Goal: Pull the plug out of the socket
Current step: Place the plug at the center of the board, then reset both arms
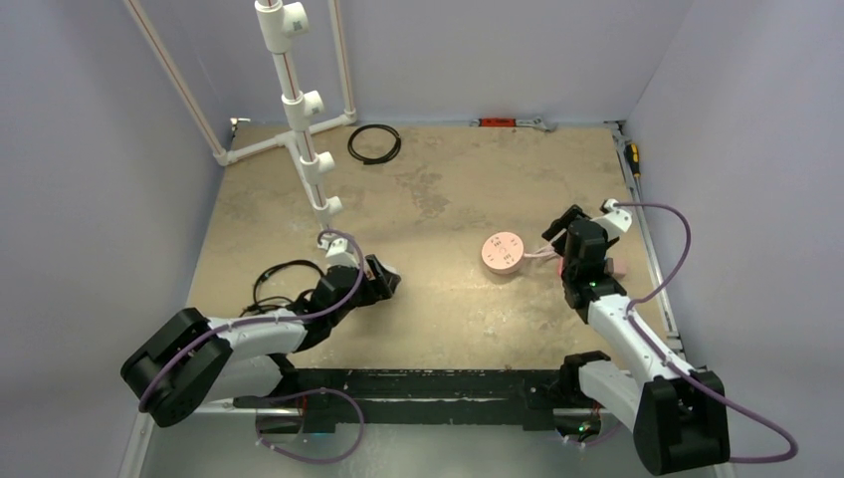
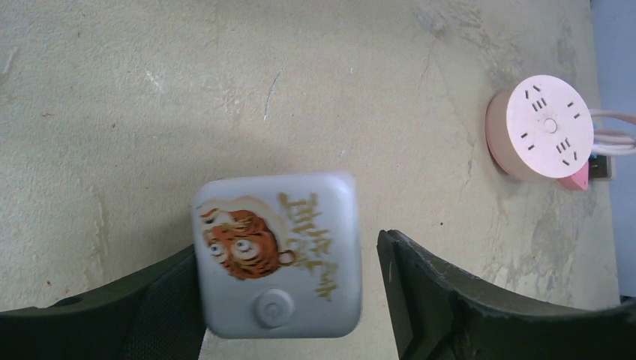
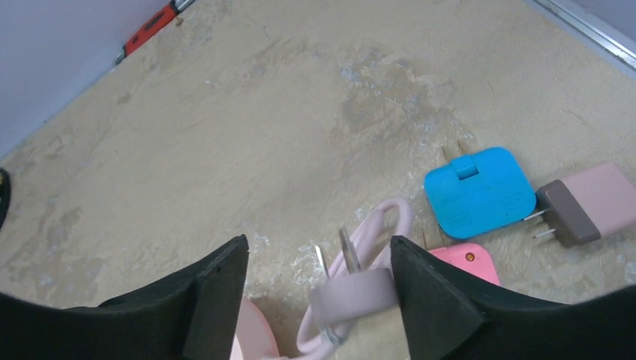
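**Plug and socket apart on a robot's bench.** The left gripper [image 2: 289, 244] of a two-armed robot stood open low over the mottled tan bench [image 1: 448, 189]. Between its dark fingers [image 2: 112, 315] sat the socket [image 2: 277, 255], a small white plastic cube with rounded corners. The cube's upper face carried an orange tiger face, gold lettering and a round button. It touched one finger, and a clear gap separated it from the other.

Across the bench, the right gripper [image 3: 319, 241] was also spread wide, with the plug [image 3: 352, 294] between its fingers. The plug was a pale pink plastic block with bare metal prongs, well apart from the socket. It lay close against one finger [image 3: 435, 300] and clear of the other. A pink cable [image 3: 386, 210] looped out just past the fingertips.

A flat round pink disc [image 2: 544, 127] with dark slot holes lay between the two grippers, ahead of the left one and off to its side.

Three smaller items lay just beyond the right gripper's fingertips:
- a square blue plastic adapter [image 3: 480, 191]
- a pink-and-brown adapter [image 3: 589, 201] beside it, its two prongs pointing toward the blue one
- a small bright-pink block [image 3: 465, 262] next to one finger

At the back left of the bench, reaching close to the left gripper, stood a white plastic pipe stand [image 1: 299, 110]. A coil of black wire [image 1: 374, 142] lay near its foot.
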